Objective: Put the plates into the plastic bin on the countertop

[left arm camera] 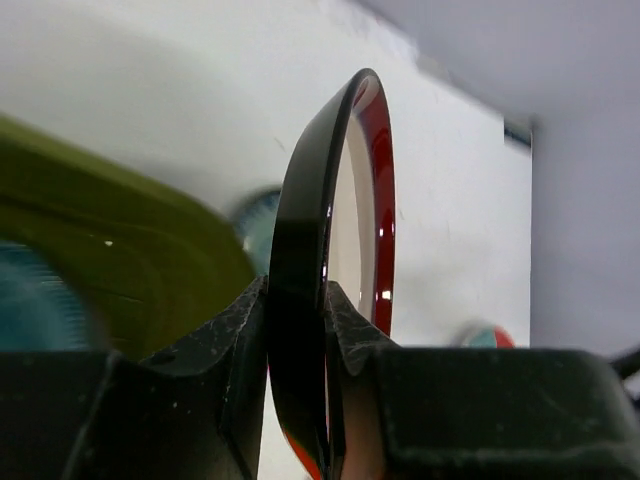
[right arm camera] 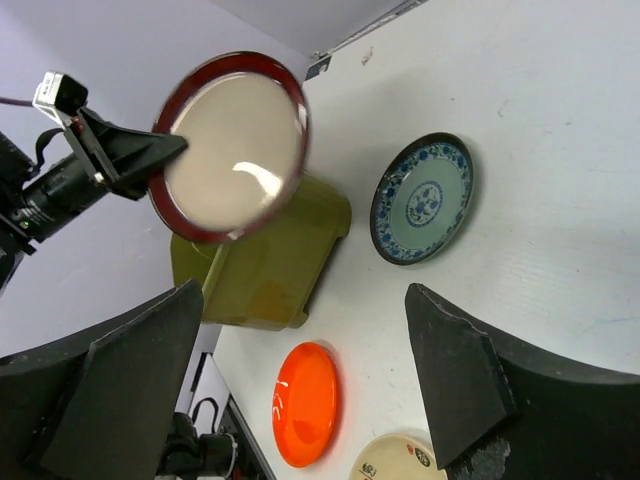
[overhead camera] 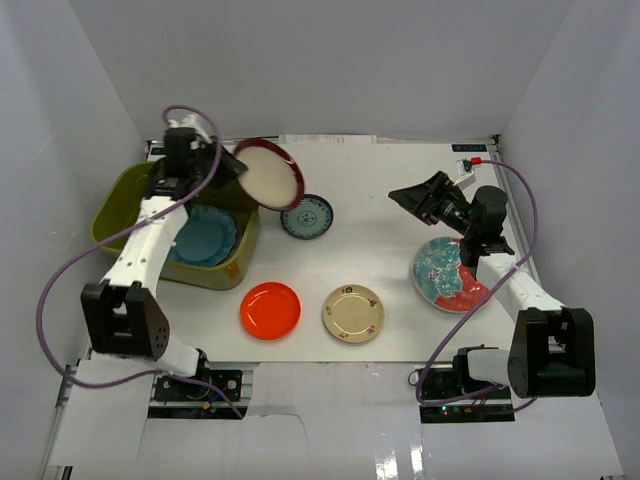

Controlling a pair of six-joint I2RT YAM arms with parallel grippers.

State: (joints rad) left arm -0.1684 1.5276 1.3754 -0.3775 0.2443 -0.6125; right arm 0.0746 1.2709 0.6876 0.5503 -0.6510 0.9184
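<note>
Left arm (overhead camera: 150, 230) holds the maroon-rimmed cream plate (overhead camera: 270, 175) in the air near the table's (overhead camera: 390, 250) far left corner, its jaws pinching the plate's rim. The plate is tipped up close to its edge, with the cream face turned toward the right arm (overhead camera: 510, 285). The olive plastic bin (overhead camera: 110, 205) sits along the left edge of the table with the teal scalloped plate (overhead camera: 205, 235) already lying flat inside.

The next move likely depends on one relation: the bin's opening lies below the held plate and toward the left and near edges. The overhead view cannot settle whether the plate hangs over the bin's far right corner or just outside its wall.

The left wrist view shows what the others cannot, the rim (left arm camera: 300, 250) wedged between two black fingers (left arm camera: 230, 340), with the bin's wall (left arm camera: 120, 260) to one side. The right wrist view shows the plate's face (right arm camera: 235, 140) raised above the bin (right arm camera: 270, 270).

The right jaws are spread and empty above bare table, farther back and left of the red-teal patterned plate (overhead camera: 445, 275) by the right edge. On the table lie the small teal patterned plate (overhead camera: 307, 216), just beside the bin, and the orange-red plate (overhead camera: 270, 310) and cream-yellow plate (overhead camera: 353, 313) toward the near edge.
</note>
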